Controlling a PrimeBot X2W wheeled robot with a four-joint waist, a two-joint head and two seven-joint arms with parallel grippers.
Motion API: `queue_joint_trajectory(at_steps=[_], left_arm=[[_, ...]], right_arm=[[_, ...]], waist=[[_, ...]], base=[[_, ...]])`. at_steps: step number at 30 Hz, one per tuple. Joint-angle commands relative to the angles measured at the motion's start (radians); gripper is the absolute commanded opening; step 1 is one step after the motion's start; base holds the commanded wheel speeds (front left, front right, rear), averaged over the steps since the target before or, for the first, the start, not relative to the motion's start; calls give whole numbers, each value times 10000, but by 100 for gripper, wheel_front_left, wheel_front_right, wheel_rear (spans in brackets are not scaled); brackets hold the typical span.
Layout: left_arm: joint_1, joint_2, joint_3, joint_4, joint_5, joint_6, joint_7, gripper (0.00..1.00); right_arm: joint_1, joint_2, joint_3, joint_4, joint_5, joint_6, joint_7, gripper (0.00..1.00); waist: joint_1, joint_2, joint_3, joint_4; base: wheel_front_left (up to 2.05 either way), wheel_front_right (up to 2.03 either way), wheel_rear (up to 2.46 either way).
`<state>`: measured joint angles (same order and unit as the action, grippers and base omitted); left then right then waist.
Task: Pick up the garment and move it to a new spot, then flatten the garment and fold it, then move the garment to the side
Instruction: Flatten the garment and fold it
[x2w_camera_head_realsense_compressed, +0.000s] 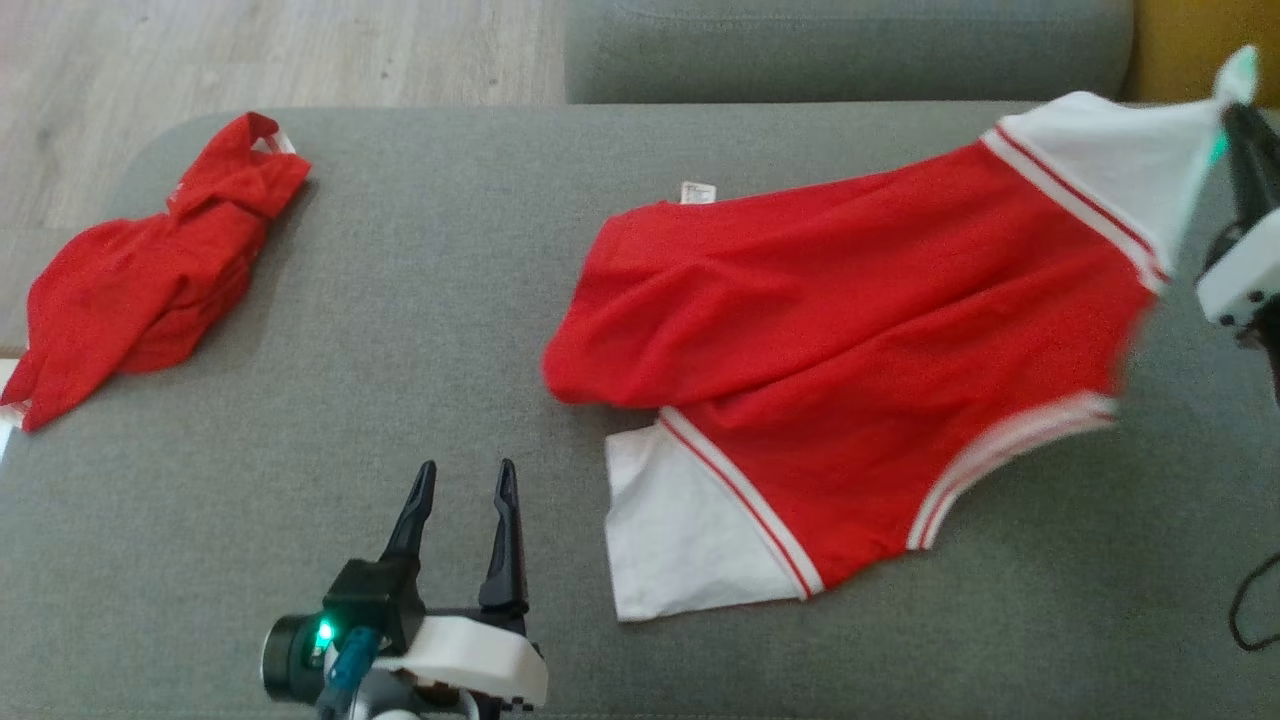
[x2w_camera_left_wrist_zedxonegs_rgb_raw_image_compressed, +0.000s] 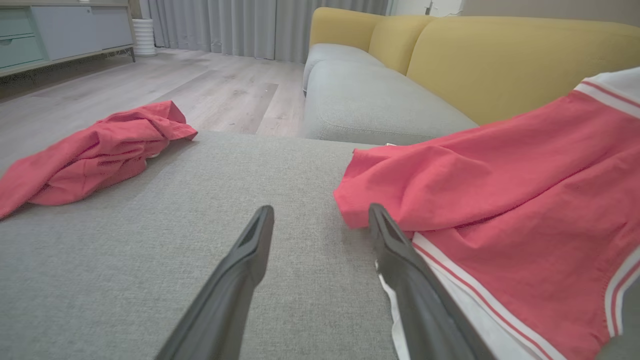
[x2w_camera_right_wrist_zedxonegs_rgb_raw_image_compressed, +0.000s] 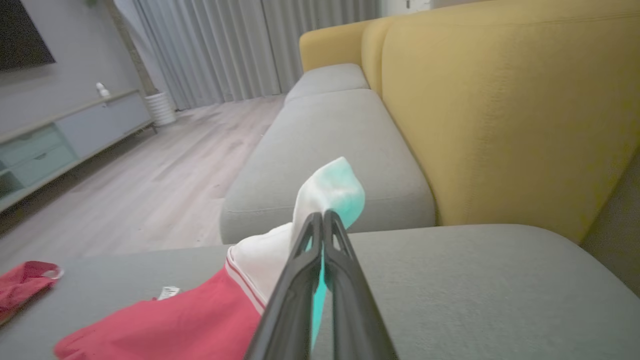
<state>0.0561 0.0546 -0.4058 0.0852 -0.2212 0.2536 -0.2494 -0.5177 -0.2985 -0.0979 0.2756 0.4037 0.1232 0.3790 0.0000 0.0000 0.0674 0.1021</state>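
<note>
Fingers (x2w_camera_head_realsense_compressed: 503, 530) of your left gripper (x2w_camera_head_realsense_compressed: 467, 472) gape empty at the cushion's (x2w_camera_head_realsense_compressed: 420, 300) near edge; shirt (x2w_camera_head_realsense_compressed: 850, 330) lies half-spread mid-cushion, right gripper (x2w_camera_head_realsense_compressed: 1235, 115) pinching its white sleeve (x2w_camera_head_realsense_compressed: 1110, 150) aloft. Flattening looks unfinished; folding and side-move remain.

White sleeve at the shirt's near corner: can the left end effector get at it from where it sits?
Probably yes. The left end effector stands open just beside the white sleeve, which lies flat on the grey cushion, with nothing between them.
</note>
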Motion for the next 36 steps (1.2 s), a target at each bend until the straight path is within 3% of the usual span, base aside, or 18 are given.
queue_joint_trajectory(at_steps=[1,10,11,13,18,23,29,36], left_arm=[[-555,-43,290,-293,84,-62,-124,100],[-830,-43,117,-242,93,-88,-124,100],[-831,-43,104,-234,90,-75,-124,100],[-823,-43,85,-228,68,-46,-124,100],[-758,-43,64,-220,15,23,-124,100],[-665,-43,103,-227,-15,84,-124,100],[-441,-43,309,-314,35,116,-124,100],[-303,-43,498,-415,119,72,-124,100]], right_arm=[[-373,-217,-87,115,-484,75,-321,0],[-986,-346,-681,2198,-2002,75,-1424,0],[-1064,-365,-698,2457,-2240,75,-1566,12],[-1185,-373,-714,2900,-2638,75,-1878,100],[-1188,-425,-348,3631,-3266,75,-2313,100],[-868,-368,-303,3582,-3619,75,-2660,100],[235,239,-172,2210,-3562,75,-3530,100],[2337,802,901,-35,-3386,75,-4474,100]], waist=[[0,0,132,-60],[0,0,428,144],[0,0,446,178],[0,0,459,240],[0,0,402,284],[0,0,258,201],[0,0,54,-31],[0,0,-26,-212]], base=[[0,0,0],[0,0,0],[0,0,0],[0,0,0],[0,0,0],[0,0,0],[0,0,0],[0,0,0]])
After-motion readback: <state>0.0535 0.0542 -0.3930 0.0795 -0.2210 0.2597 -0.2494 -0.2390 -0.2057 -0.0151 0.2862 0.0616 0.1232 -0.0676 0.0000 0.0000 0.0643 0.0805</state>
